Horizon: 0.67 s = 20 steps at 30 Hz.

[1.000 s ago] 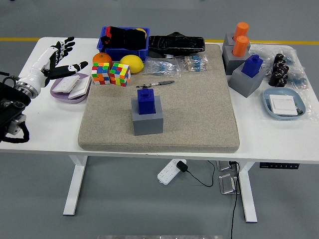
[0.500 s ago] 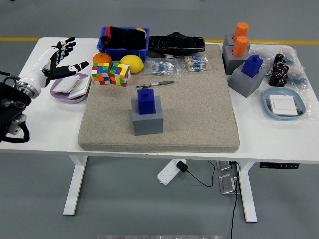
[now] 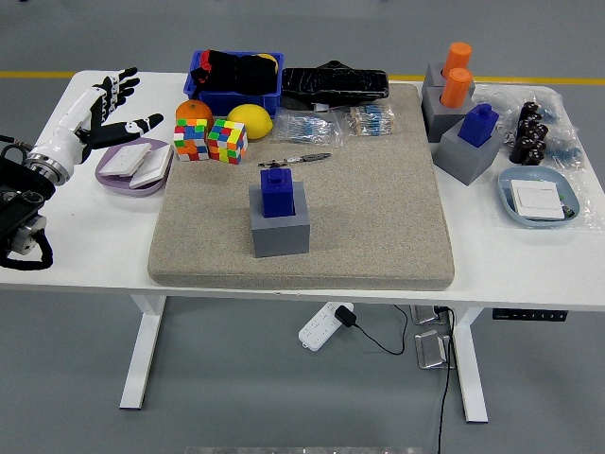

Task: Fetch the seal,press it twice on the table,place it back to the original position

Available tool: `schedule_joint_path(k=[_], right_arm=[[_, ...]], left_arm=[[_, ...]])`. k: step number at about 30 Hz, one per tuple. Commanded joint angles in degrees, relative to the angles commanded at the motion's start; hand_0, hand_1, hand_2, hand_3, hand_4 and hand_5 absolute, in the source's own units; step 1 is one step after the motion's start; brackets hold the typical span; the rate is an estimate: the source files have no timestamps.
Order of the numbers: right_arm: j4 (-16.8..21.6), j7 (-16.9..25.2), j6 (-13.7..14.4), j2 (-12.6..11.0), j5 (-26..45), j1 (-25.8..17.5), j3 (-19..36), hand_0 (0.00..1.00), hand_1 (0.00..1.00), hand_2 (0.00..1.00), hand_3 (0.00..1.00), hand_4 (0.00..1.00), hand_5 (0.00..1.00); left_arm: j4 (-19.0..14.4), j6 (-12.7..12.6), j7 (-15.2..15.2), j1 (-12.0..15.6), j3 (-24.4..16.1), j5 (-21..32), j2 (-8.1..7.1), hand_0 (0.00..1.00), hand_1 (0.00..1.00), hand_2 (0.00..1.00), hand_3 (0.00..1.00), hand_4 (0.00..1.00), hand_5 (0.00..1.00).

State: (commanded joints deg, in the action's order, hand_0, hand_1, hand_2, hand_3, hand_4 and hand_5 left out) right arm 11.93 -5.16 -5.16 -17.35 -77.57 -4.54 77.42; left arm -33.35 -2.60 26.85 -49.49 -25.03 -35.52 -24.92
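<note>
At the left end of the white counter (image 3: 529,274), head view: the left robot hand (image 3: 102,106), white-backed with black fingers, hovers with fingers spread and empty above a shallow lilac plastic dish (image 3: 113,180) holding white cards. The right arm is out of frame.

The task's thing, a dark blue block-shaped seal (image 3: 278,192), sits upright in the top of a grey cube holder (image 3: 280,230) near the middle of a beige stone-textured mat (image 3: 378,227), well apart from the hand. A second blue seal in a grey holder (image 3: 470,144) stands at the mat's far right corner; which one is meant is a judgement, and the central one seems likelier.

Step in hand: the reach. To do it well, the hand should cross over the two multicoloured puzzle cubes (image 3: 210,140) and the black pen (image 3: 295,160) without brushing them, come down from above, and pinch the seal's upper stub on opposite faces. A straight vertical lift should keep the holder from tipping or dragging.

Writing: none legible; any print on the packets and cards is too small to read.
</note>
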Motion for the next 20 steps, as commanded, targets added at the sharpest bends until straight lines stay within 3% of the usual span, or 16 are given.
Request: schedule_joint_path(k=[20], right_arm=[[0.1,0.0,0.1,0.2,0.0,-0.2,0.9,0.763,0.675,0.67,0.617,0.777,0.5]], left_arm=[[0.0,0.0,-0.1,-0.6,0.2,-0.1,0.43,0.966,0.977,0.962,0.975,0.856,0.253]])
